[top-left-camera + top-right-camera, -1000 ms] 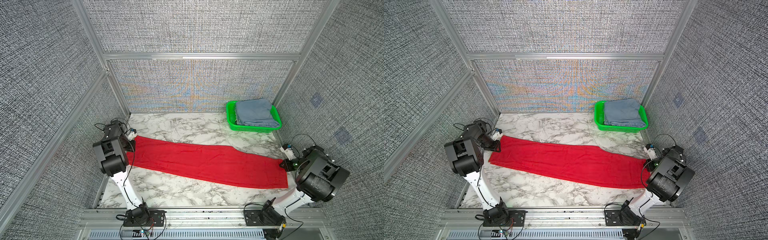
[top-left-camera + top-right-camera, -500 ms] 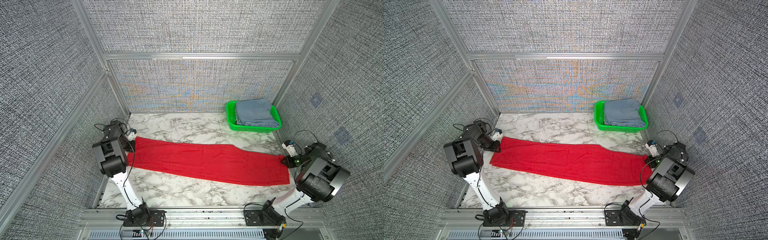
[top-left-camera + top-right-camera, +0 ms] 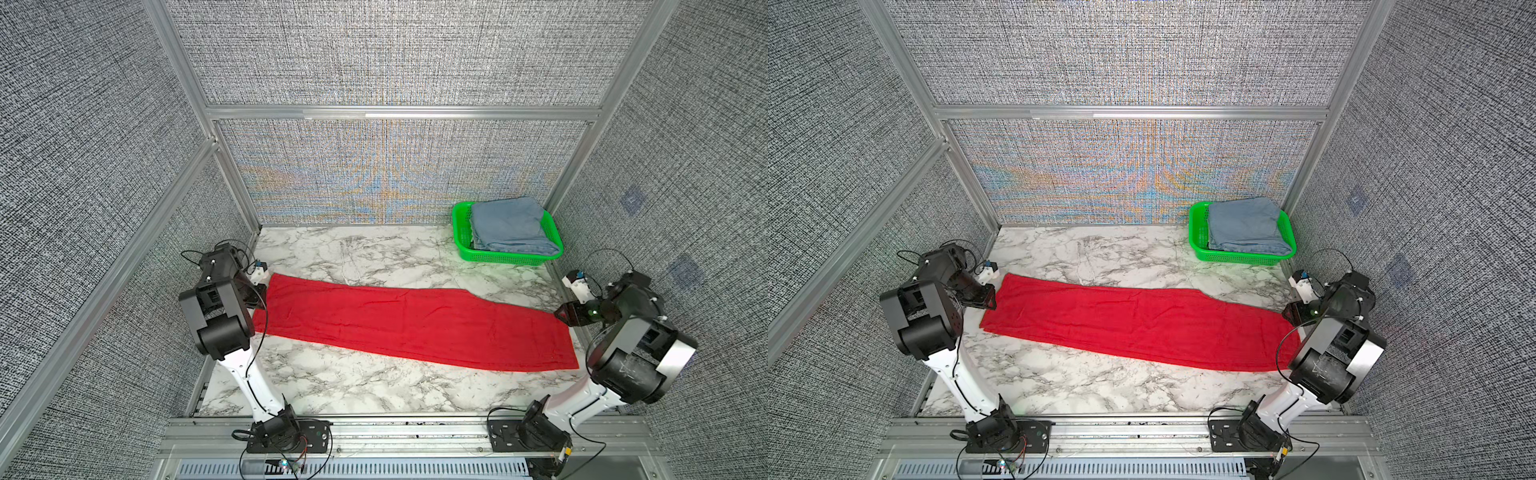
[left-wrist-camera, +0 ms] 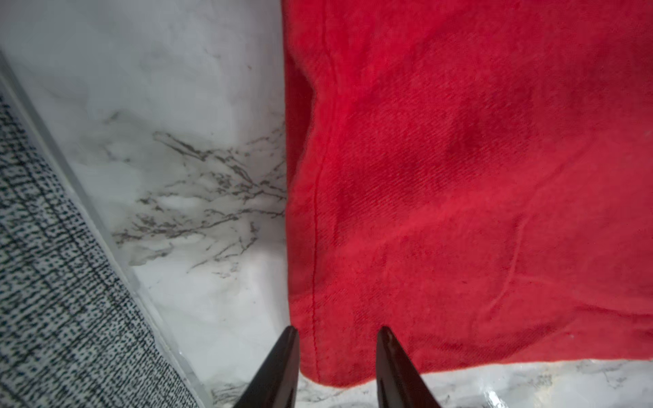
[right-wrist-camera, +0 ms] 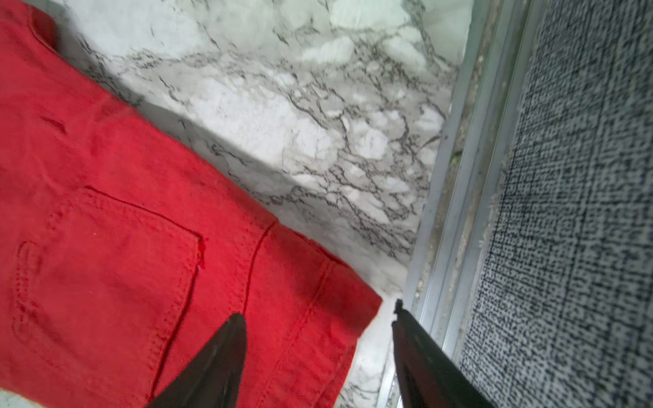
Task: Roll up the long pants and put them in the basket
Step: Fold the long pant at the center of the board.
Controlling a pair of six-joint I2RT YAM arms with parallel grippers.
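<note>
the right end effector (image 5: pixel 319 311) is spread wide and has hold of nothing. one fingertip (image 5: pixel 226 339) hangs over the waist end of the long pants (image 3: pixel 415 324), beside a stitched back pocket (image 5: pixel 106 265). the other hangs over bare marble just beside the aluminium frame rail (image 5: pixel 456 176) at the right edge of the surface (image 3: pixel 353 257).

the left end effector (image 4: pixel 337 339) is only partly spread. its two dark fingertips sit to either side of the stitched hem line at the leg end of the pants. the cloth seen between them lies flat and not bunched, so nothing looks pinched. the near corner of that hem is just past the tips.

in both top views the pants stretch as one long flat red strip across the middle of the surface. the leg end is at the left and slightly farther back. the wider waist end is at the right and nearer. no part of the strip is rolled. each arm reaches in from its own side, so the two end effectors sit at opposite ends of the strip.

well apart from the pants, in the far right corner, a green basket (image 3: pixel 511 259) holds a folded blue-grey garment (image 3: pixel 511 226).
</note>
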